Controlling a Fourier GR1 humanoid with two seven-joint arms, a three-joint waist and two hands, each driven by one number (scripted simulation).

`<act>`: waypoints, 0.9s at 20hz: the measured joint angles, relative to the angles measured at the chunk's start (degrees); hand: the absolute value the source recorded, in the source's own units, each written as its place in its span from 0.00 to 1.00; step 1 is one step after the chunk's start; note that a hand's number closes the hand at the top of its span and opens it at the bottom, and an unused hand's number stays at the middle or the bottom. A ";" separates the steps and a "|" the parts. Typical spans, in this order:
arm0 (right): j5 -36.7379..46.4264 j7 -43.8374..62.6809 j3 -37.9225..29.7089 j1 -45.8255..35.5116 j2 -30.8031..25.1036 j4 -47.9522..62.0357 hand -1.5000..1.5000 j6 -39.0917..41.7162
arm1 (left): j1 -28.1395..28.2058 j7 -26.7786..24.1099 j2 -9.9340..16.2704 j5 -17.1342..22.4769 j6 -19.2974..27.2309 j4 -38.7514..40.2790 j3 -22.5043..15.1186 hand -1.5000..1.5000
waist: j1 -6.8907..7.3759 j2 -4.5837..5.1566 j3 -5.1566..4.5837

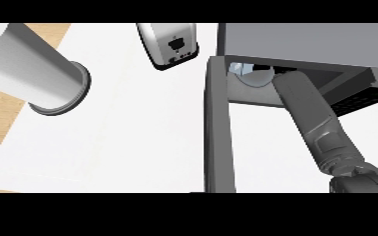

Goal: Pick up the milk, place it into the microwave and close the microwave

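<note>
Inside boxy grey microwave (295, 40): forearm (314, 115) (cylindrical, matte).

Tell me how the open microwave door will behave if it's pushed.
The microwave door looks like a rigid slab, so it probably swings as one piece. It joins the microwave at its left front corner, so it would likely pivot there. The right forearm reaches inside and would block it.

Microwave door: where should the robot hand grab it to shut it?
Probably at the door's free end, the end nearest the robot, coming from its left, outer face. It stands wide open, hinged at the microwave, so a push there should swing it most easily.
</note>
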 measured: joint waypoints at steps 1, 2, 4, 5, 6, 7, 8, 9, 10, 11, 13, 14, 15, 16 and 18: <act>0.54 -0.17 0.28 -0.01 -0.23 0.69 0.00 -0.69 | -0.73 -0.06 0.32 -0.13 0.08 0.28 0.31 0.00 | 0.12 0.08 -0.01; 1.00 -0.11 0.51 -0.21 -0.27 1.35 0.00 -1.43 | -0.88 0.20 0.35 -0.34 0.23 -0.26 0.20 0.00 | 0.34 0.15 0.02; 1.46 -0.01 0.72 -0.98 -0.42 2.58 0.00 -1.35 | -1.74 0.43 0.59 -0.97 0.43 -0.25 0.14 0.00 | 0.59 0.25 0.04; 1.48 -0.26 0.69 -1.18 -0.44 3.08 0.00 -0.89 | -2.31 0.41 0.77 -1.18 0.24 0.23 0.01 0.00 | 0.65 0.30 0.04; 1.40 -0.49 0.55 -1.34 -0.37 3.50 0.00 -0.60 | -2.55 0.50 0.85 -1.45 0.02 0.29 -0.31 0.00 | 0.72 0.32 0.04; 1.26 -0.84 0.37 -1.34 -0.27 3.87 0.00 -0.34 | -2.76 0.64 0.91 -1.79 -0.11 0.24 -0.62 0.00 | 0.76 0.35 0.06; 1.01 -0.96 0.08 -1.64 -0.36 4.17 0.00 0.16 | -3.23 0.77 1.06 -2.08 -0.12 0.41 -0.74 0.00 | 0.76 0.40 0.07; 0.70 -1.73 -0.22 -1.48 -0.60 4.38 0.00 1.08 | -3.50 0.59 1.01 -2.36 -0.36 0.64 -1.00 0.00 | 0.71 0.35 0.07; 0.64 -1.99 -0.30 -1.70 -0.45 4.70 0.00 1.54 | -3.72 0.70 1.05 -2.71 -0.48 0.62 -1.29 0.00 | 0.68 0.31 0.08; 0.39 -2.58 -0.53 -1.66 -0.25 4.94 0.00 2.24 | -3.67 0.73 1.17 -2.74 -0.74 0.55 -1.32 0.00 | 0.67 0.24 0.08; -0.38 -4.08 -1.18 -1.72 -0.57 5.15 0.00 4.67 | -4.10 0.98 0.83 -3.57 -0.74 0.48 -2.20 0.00 | 0.38 0.15 0.10; -0.73 -4.64 -1.48 -1.83 -0.45 5.29 0.00 5.62 | -4.48 1.25 0.48 -4.02 -0.51 0.44 -2.82 0.00 | 0.22 0.10 0.11; -1.21 -5.42 -1.89 -1.66 -0.38 5.40 0.00 6.67 | -4.65 1.13 0.45 -4.30 -0.68 0.71 -2.94 0.00 | 0.07 -0.03 0.09; -1.70 -6.31 -2.30 -1.44 -0.24 5.46 0.00 7.70 | -4.86 0.87 0.17 -4.83 -0.85 1.01 -3.37 0.00 | -0.09 -0.14 0.08; -2.66 -7.65 -3.11 -1.41 0.06 5.55 0.00 9.61 | -4.99 1.27 -0.29 -5.40 -1.02 0.78 -4.53 0.00 | -0.37 -0.28 0.09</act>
